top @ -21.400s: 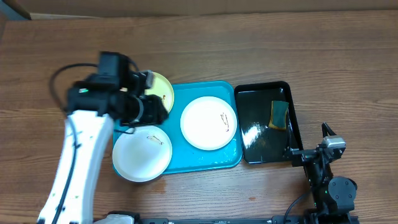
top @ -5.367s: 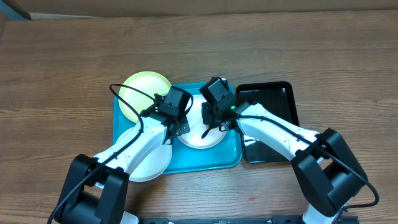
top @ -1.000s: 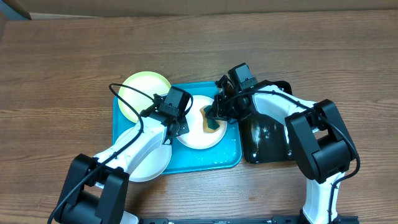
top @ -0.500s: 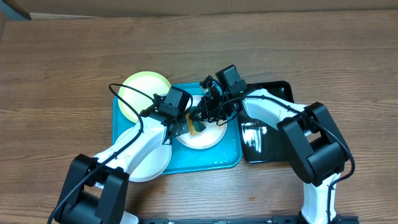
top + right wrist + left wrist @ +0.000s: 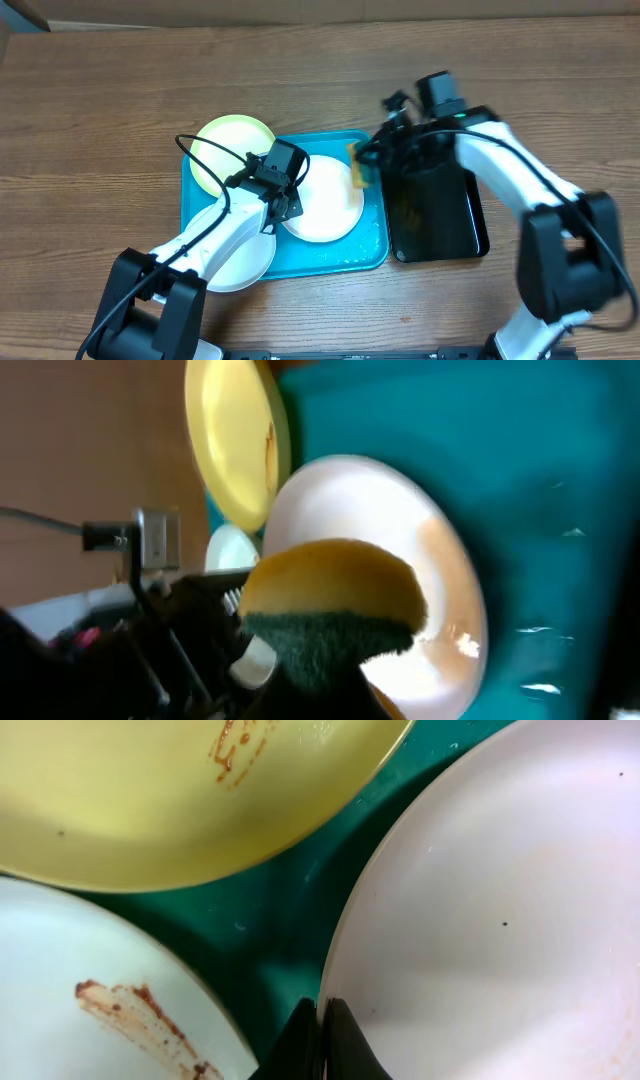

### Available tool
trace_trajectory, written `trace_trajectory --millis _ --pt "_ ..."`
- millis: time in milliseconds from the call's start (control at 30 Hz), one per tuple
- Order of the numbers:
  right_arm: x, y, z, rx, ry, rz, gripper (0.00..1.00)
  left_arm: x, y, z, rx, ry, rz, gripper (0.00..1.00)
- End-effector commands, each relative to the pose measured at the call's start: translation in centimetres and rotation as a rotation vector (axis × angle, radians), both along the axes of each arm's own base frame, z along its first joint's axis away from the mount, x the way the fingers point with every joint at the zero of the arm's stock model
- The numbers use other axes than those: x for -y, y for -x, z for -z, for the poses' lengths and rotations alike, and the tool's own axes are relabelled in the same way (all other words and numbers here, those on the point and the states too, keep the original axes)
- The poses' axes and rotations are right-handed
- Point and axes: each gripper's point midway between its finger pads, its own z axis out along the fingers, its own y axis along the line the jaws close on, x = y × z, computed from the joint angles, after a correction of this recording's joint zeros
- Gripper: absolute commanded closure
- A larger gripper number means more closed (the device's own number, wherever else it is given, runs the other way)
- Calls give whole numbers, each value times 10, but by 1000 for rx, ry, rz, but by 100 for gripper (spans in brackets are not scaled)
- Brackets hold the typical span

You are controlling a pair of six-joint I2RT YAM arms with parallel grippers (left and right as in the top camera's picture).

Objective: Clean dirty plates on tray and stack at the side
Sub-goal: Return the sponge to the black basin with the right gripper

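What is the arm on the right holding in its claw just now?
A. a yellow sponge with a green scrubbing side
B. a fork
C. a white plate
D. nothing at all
A: the right wrist view shows the sponge, yellow above and dark green below, pinched close in front of the camera by the right gripper.

L claw [image 5: 325, 1025] & R claw [image 5: 368, 162], both pinched tight.

top-down overhead; close wrists (sharing plate [image 5: 325, 205])
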Motion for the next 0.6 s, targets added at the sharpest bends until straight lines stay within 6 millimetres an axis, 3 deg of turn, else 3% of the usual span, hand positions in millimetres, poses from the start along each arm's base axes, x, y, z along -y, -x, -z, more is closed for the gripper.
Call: trace_trajectory --millis 0,67,167,367,567 --pt "70 -1 2 83 333 71 96 -2 -15 -29 76 -26 11 96" --pt "101 10 17 23 498 104 96 -1 -17 -34 90 -18 11 96" --pt "126 22 35 -25 643 117 96 1 -21 -41 110 -10 10 96" --pt "147 31 61 -47 751 160 96 7 -34 -57 152 -1 35 96" --pt "148 39 84 -45 750 160 96 14 -50 -85 202 2 80 96"
